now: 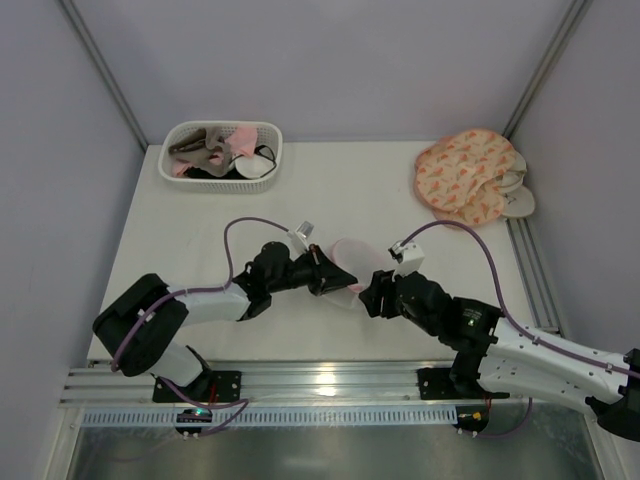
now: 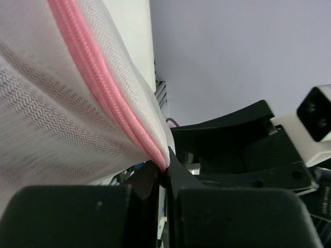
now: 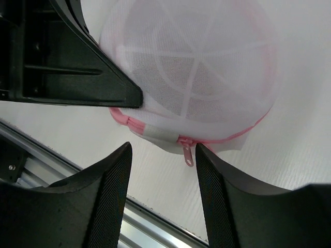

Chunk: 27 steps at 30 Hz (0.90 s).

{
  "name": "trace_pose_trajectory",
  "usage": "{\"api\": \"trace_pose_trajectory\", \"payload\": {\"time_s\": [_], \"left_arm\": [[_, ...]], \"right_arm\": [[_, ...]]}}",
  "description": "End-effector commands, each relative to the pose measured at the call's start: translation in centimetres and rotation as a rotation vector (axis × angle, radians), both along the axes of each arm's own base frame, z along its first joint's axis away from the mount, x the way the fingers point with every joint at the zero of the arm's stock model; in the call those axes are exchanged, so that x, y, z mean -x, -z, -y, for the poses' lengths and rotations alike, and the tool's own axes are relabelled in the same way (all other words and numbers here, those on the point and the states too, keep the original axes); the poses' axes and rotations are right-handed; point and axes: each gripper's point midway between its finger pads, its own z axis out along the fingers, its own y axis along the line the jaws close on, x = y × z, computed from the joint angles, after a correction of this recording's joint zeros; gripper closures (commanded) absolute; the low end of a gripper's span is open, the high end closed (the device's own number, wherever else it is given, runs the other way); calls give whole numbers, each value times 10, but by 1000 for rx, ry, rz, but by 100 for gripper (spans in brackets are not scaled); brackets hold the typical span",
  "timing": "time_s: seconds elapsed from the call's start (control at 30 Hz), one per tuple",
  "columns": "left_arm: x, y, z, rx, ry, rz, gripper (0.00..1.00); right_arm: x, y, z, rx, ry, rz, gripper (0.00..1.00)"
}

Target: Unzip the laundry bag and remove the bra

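Mid-table, the laundry bag point(image 1: 347, 262) is held up by its pink zipper rim point(image 2: 111, 98), on which the left gripper point(image 2: 164, 178) is clamped. The right gripper point(image 3: 163, 151) is spread apart. The zipper pull point(image 3: 187, 155) hangs between its tips, toward 3 o'clock, long axis 12-to-6. The right arm is judged nearer.

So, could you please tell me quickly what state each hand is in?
Left hand: closed, pinching the laundry bag by its pink rim.
Right hand: open, facing the zipper pull, holding nothing.
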Motion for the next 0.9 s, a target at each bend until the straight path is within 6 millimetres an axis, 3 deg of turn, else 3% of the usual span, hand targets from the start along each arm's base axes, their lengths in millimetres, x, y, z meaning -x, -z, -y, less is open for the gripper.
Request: {"api": "trace_pose_trajectory", "payload": {"time_s": [0.0, 0.17, 0.47, 0.87], "left_arm": [[6, 1, -7, -7, 27, 33, 100], [6, -4, -5, 12, 39, 33, 100], [1, -12, -4, 32, 20, 39, 100], [-6, -22, -4, 71, -5, 37, 100]], "right_arm": [[-2, -30, 2, -38, 7, 42, 44], [-6, -26, 8, -28, 34, 55, 50], [4, -17, -6, -49, -25, -2, 53], [21, 17, -4, -52, -42, -114, 55]]}}
